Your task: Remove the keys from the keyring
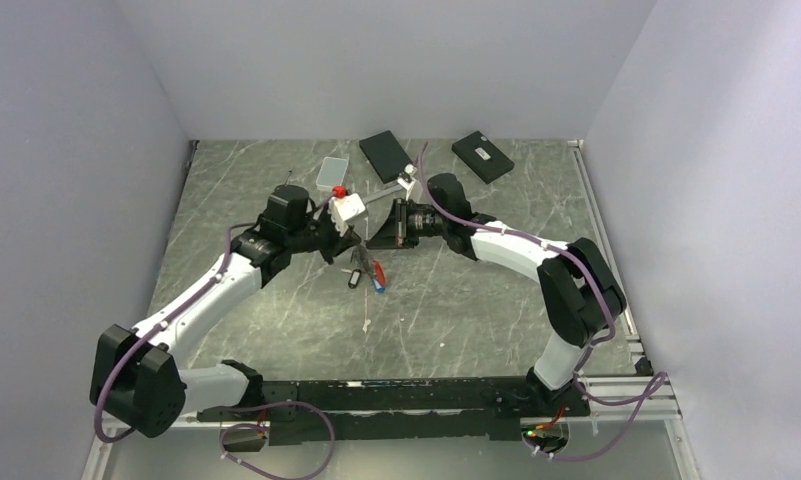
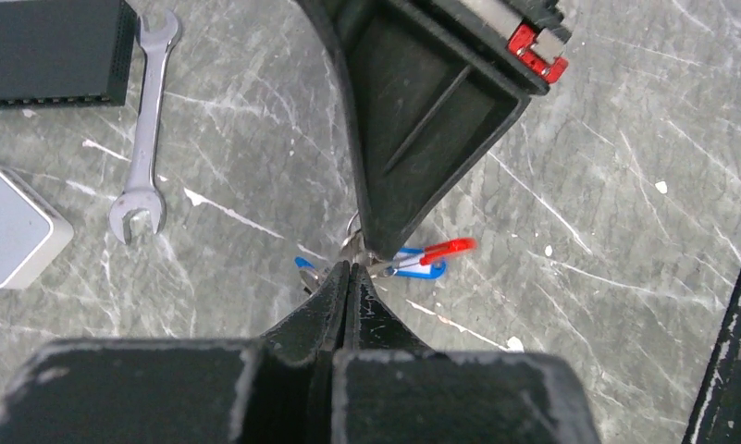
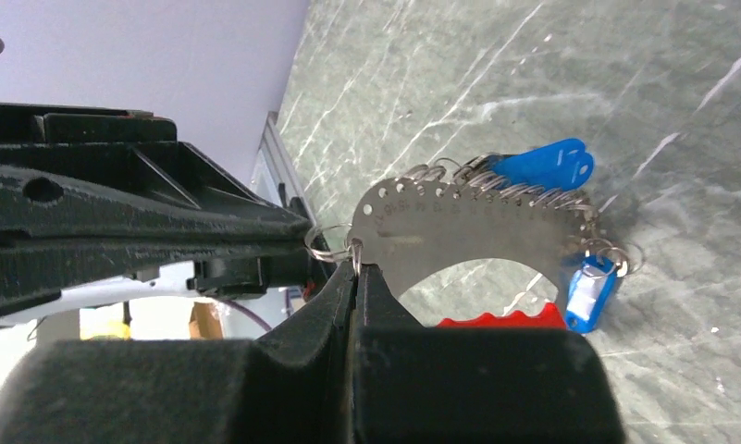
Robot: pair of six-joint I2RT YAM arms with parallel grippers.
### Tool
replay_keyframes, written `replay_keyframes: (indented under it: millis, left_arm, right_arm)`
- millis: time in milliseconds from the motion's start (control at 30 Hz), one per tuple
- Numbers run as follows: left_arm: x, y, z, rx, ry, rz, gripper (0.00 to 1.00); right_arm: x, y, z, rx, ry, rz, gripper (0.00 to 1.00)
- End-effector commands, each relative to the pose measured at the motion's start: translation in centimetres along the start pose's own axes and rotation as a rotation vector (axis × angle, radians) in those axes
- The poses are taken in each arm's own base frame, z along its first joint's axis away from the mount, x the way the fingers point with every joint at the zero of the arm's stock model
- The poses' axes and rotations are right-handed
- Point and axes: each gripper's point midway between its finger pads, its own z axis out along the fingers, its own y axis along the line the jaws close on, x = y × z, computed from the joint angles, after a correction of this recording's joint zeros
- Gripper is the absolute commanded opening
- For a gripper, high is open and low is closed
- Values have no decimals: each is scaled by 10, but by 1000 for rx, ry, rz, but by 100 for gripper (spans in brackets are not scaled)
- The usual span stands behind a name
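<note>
Marbled table (image 1: 476,320); arms bent inward, left end effector (image 2: 348,274) and right end effector (image 3: 355,270) clamped on keyring (image 3: 440,231).

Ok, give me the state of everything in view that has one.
left gripper, shut on the keyring
right gripper, shut on the keyring
keyring, pinched at one end by both grippers
keys, still on the keyring
wrench, lying flat, untouched
</note>
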Motion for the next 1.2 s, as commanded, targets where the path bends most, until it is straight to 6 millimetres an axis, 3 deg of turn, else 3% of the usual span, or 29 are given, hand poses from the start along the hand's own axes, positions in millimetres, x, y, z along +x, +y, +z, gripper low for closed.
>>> replay_keyframes:
  millis: [0,33,133,200,367,533,767,967,1167]
  left_arm:
    - [-19,3,-18,29,-69,-28,0]
    - [-17,-1,-18,52,-56,-27,0]
    - [-14,-9,-21,95,-42,-8,24]
    - [-14,-9,-22,93,-35,-11,34]
    - [-22,-6,-19,75,-6,-19,46]
    - [-24,-5,-1,5,88,14,53]
    - [-21,0,10,-38,167,7,50]
    - [-6,1,7,-49,229,13,47]
    - [-3,13,9,-112,246,11,41]
  right_arm:
    - [-24,21,-8,-31,-72,-80,0]
    - [-24,22,-9,-30,-73,-82,0]
    - [-28,27,-12,-32,-85,-102,0]
    - [-29,29,-14,-27,-93,-116,0]
    - [-32,34,-17,-6,-104,-148,0]
    - [-30,38,-15,-1,-96,-164,0]
    - [-28,41,-13,16,-89,-190,0]
    - [-28,40,-13,37,-92,-206,0]
    - [-25,45,-10,26,-79,-222,0]
